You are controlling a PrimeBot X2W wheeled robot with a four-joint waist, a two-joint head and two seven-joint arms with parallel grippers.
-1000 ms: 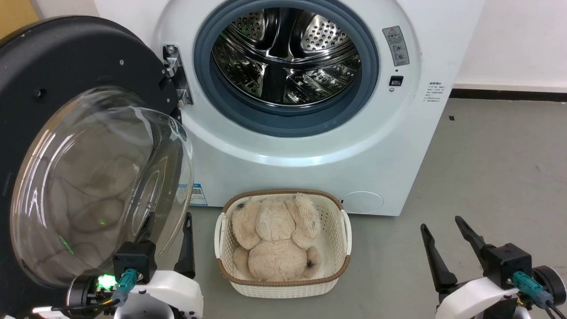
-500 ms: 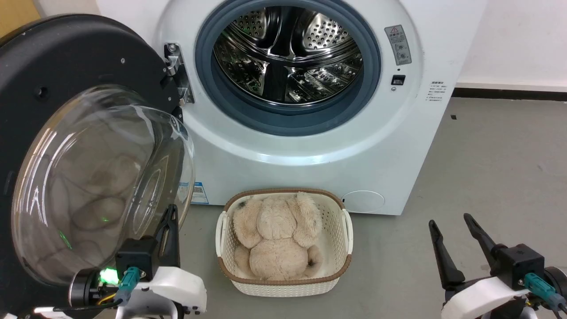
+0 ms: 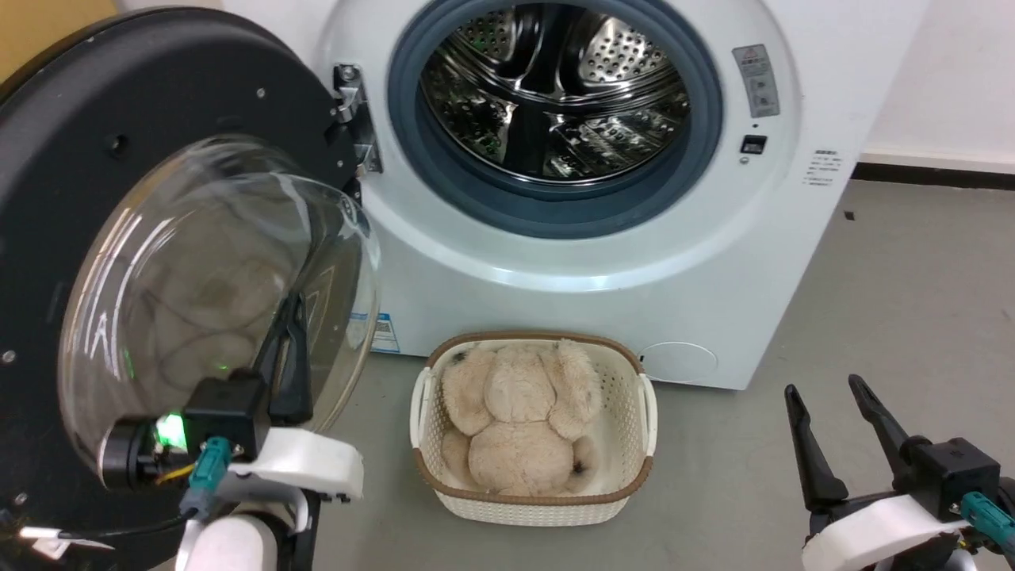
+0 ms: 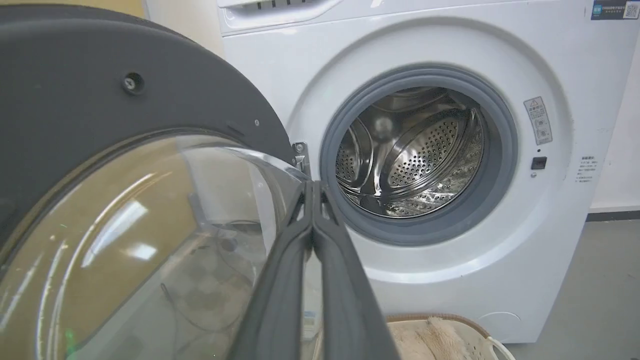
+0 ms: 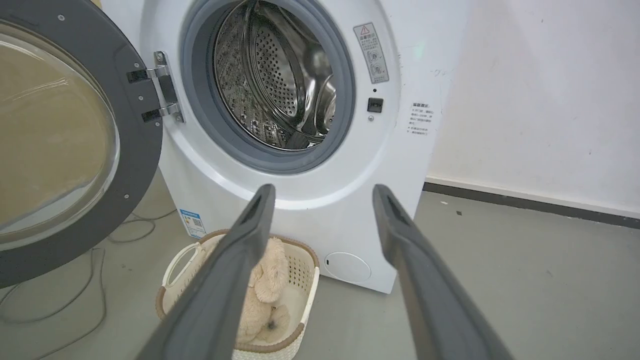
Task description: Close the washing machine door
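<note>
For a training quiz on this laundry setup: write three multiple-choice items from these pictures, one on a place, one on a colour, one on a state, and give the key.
1. Where does the basket with the plush toy stand?
A. On the floor before the washing machine
B. Inside the drum
C. On top of the machine

2. What colour is the door ring?
A. White
B. Blue
C. Black

3. How is the left gripper?
A. Wide open
B. Shut
C. Clamped on the toy

Key: 1 A, the basket sits on the grey floor at the machine's foot; 2 C, the door's wide ring is black; 3 B, the left wrist view shows its fingers meeting at the tips.
</note>
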